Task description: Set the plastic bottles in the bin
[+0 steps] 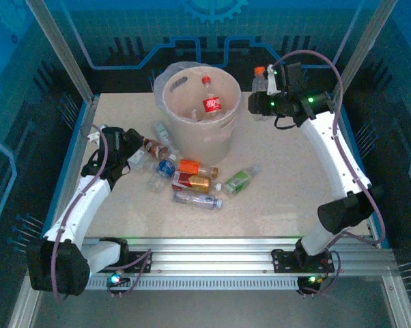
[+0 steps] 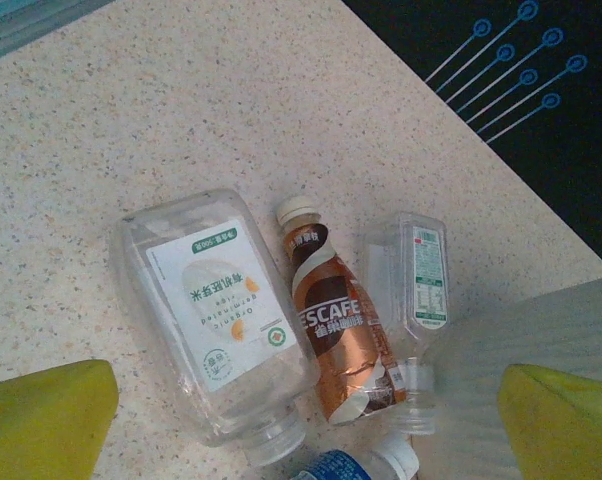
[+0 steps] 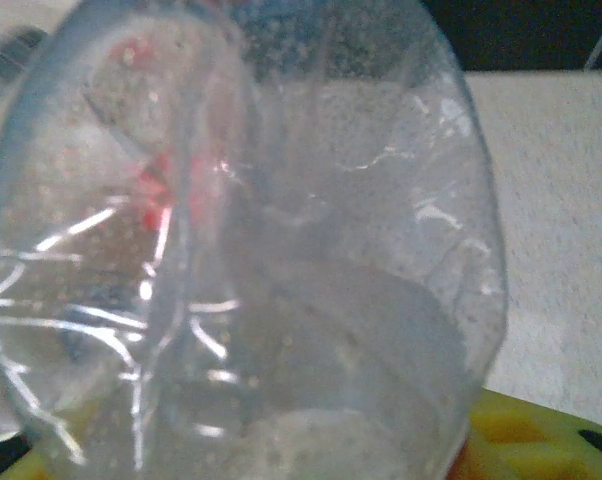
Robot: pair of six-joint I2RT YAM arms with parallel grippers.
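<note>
Bin (image 1: 199, 137) stands at the far centre of the table (image 1: 287, 198), with a red-labelled bottle (image 1: 211, 102) inside. Right gripper (image 1: 268, 85), just right of the bin's rim, is clamped on a clear orange-capped bottle (image 1: 259, 80). Left gripper (image 2: 301, 400), jaws spread wide and holding nothing, is above lying bottles, among them a brown Nescafé bottle (image 2: 336, 330). Other plastic bottles (image 1: 192, 182) lie clustered in front of the bin.

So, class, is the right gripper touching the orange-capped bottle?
Touching. The right wrist view shows the orange-capped bottle pressed against a yellow finger; in the top view the right gripper clamps it.
</note>
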